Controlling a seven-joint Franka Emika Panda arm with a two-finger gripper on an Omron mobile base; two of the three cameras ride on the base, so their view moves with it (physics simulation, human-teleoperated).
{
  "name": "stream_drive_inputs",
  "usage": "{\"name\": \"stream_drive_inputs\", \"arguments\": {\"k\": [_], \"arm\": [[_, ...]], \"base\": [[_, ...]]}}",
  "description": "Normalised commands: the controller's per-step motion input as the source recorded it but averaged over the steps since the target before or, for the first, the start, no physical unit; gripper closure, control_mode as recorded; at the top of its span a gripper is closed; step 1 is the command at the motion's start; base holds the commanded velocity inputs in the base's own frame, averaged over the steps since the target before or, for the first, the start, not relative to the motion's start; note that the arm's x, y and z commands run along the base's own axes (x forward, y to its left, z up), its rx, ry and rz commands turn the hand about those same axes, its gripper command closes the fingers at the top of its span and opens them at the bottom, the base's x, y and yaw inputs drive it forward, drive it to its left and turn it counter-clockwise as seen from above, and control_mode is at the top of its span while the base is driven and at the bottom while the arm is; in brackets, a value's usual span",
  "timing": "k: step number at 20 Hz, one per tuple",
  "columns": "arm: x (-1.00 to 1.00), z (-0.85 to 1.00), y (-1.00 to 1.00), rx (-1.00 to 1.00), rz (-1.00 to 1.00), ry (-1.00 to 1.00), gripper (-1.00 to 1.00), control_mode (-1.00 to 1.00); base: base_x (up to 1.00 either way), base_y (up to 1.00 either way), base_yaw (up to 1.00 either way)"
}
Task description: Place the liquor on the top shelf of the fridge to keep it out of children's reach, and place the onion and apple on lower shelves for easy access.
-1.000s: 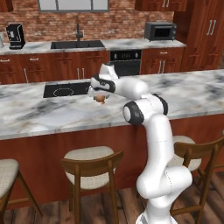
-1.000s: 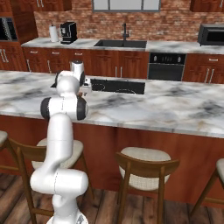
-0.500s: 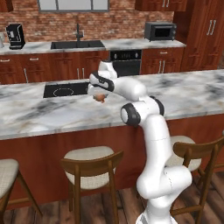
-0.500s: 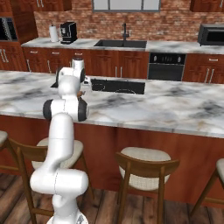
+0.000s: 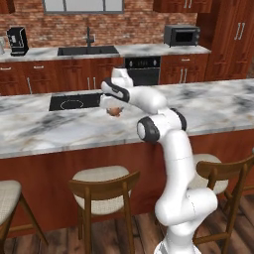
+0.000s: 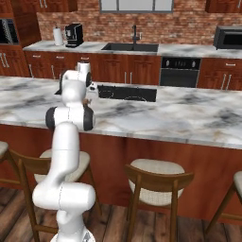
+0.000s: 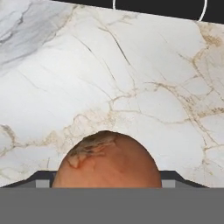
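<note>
Marble, white with grey and tan veins, covers the long island counter [image 5: 59, 126] that runs across the room, with wooden stools [image 5: 101, 191] tucked along its near side. Behind it stands a brick wall with reddish wooden cupboards, a sink [image 5: 88, 50], a black oven [image 5: 143, 69], a microwave [image 5: 181, 35] and a coffee machine [image 5: 17, 40]. A black cooktop [image 5: 74, 102] is set flush into the island.

From the floor in front of the stools the white arm [image 5: 171, 149] rises and reaches forward over the counter, its hand pointing down just beside the cooktop's near edge. The gripper [image 5: 115, 112] hangs low over the marble, and the onion [image 7: 108, 161], a tan-orange ball with a flaky dry patch on its skin, sits right between the jaws. They look closed on it, one dark finger on either side, though I can't quite make out the contact itself. Whether the onion rests on the marble or hangs just clear of it, I cannot tell from here.
</note>
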Motion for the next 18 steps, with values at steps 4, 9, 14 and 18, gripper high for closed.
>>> {"name": "stream_drive_inputs", "arguments": {"k": [4, 9, 14, 18], "arm": [[-1.00, -0.65, -0.40, 0.00, 0.00, -0.14, 1.00, -1.00], [-1.00, -0.48, -0.56, 0.00, 0.00, -0.14, 1.00, -1.00], [-1.00, 0.00, -0.70, 0.04, 0.00, -0.07, 1.00, -1.00], [-1.00, 0.40, -0.62, 0.07, 0.00, -0.06, 1.00, -1.00]], "base": [[0.00, 0.00, 0.00], [0.00, 0.00, 0.00], [0.00, 0.00, 0.00], [0.00, 0.00, 0.00]]}}
